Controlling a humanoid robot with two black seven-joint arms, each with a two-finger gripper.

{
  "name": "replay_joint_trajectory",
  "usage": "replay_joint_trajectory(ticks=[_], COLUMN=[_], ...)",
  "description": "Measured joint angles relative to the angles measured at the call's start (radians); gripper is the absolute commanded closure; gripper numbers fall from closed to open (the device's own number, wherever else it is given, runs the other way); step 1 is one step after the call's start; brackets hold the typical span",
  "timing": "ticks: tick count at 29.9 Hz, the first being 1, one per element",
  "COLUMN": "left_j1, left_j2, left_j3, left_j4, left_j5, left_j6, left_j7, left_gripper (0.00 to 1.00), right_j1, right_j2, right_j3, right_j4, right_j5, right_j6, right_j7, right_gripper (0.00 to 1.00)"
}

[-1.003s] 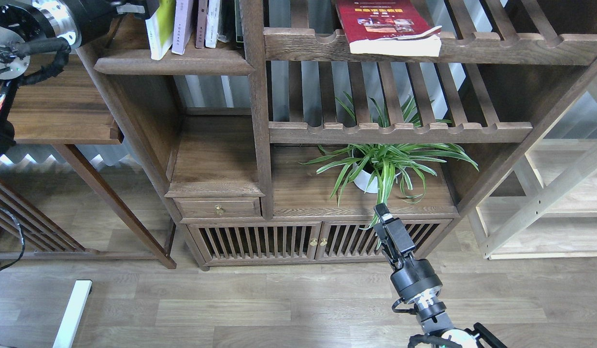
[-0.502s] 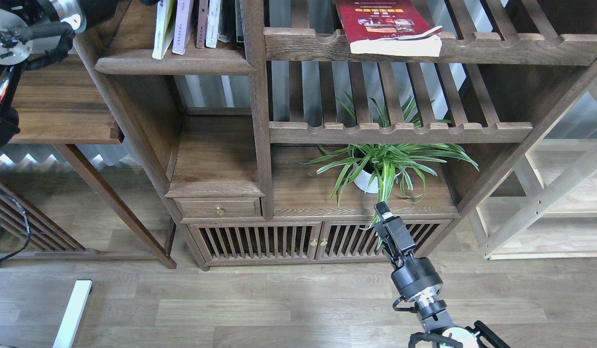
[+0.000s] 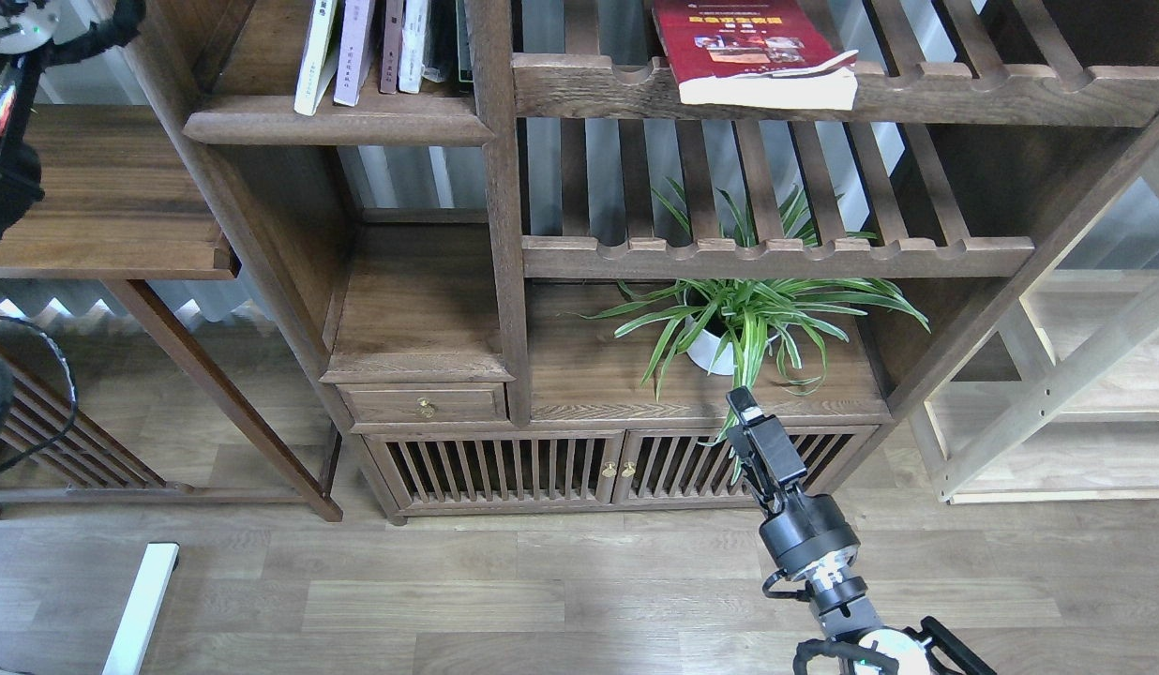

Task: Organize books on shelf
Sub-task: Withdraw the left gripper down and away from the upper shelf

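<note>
Books first, leftmost: the yellow-green book and the lavender book stand on the shelf at upper left, both tilted, leaning right toward the narrower volumes beside them. My left arm shows only as cabling and a joint at the left edge; its gripper is out of sight, so I cannot say how its fingers stand. Further right, the red book lies flat on the slatted rack, its front edge overhanging the scalloped rail. That one looks to be what remains to move. Below it sits the plant. My right gripper hangs low before the cabinet, just in front of the plant's leaves, holding nothing; seen side-on, its fingers cannot be told apart. To do this well I would lift the right arm clear of the leaves, then take the red book by its overhanging edge, gripping the whole page block so the floppy cover does not peel away.
</note>
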Motion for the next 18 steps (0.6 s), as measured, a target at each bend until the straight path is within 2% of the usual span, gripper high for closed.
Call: replay_joint_trajectory(ticks=[6, 10, 14, 18], left_j1=[-0.013, 0.011, 0.074, 0.147], left_j2=[0.017, 0.082, 0.158, 0.210], left_j3=[-0.021, -0.031, -0.041, -0.071], left_j4=[-0.021, -0.068, -0.159, -0.263], left_j5=[-0.001, -0.009, -0.024, -0.066], left_j6=[0.001, -0.009, -0.013, -0.014], left_j7=[0.000, 0.000, 0.000, 0.000], left_gripper=[0.37, 0.33, 0.32, 0.25], right_j1=[0.003, 0.006, 0.015, 0.046], right_j2=[0.000, -0.002, -0.001, 0.000], right_j3=[0.000, 0.000, 0.000, -0.007], right_j4=[-0.003, -0.003, -0.004, -0.004], right_j5=[0.000, 0.000, 0.001, 0.002], right_j6=[0.000, 0.000, 0.000, 0.000], right_j7=[0.000, -0.001, -0.001, -0.003], right_gripper=[0.01, 0.01, 0.01, 0.01])
